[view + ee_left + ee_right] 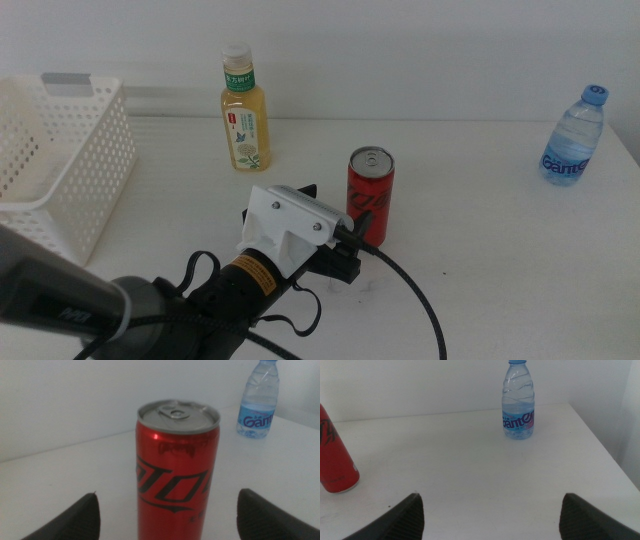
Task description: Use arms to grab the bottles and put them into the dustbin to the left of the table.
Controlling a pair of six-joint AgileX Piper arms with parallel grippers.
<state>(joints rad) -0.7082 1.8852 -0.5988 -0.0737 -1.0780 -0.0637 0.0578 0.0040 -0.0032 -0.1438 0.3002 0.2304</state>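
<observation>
Middle view first: we see our left arm (150,310), thick and black with a white block near its tool, reaching in from the lower left across the plain white table (480,250). The left tool (345,262) sits just beside the slim red soda can (370,196), which stands upright near the table's centre. Behind and to the left of the can stands the yellow tea bottle with a white cap and green label (245,107), upright. At the far right stands the clear water bottle with a blue cap (575,135), well apart from the others. At the left edge is the white perforated plastic basket with a grey strip on its rim (75,170).

Left wrist view: our left tool's (167,515) two dark jaws are spread wide, with the red can (175,475) upright between them and touching neither. The water bottle (258,400) stands farther back on the table.

Right wrist view: our right tool (490,515) is also spread open, with bare table between its jaws. The water bottle (519,400) stands upright ahead of it, and part of the red can (335,455) shows at the picture's edge.
</observation>
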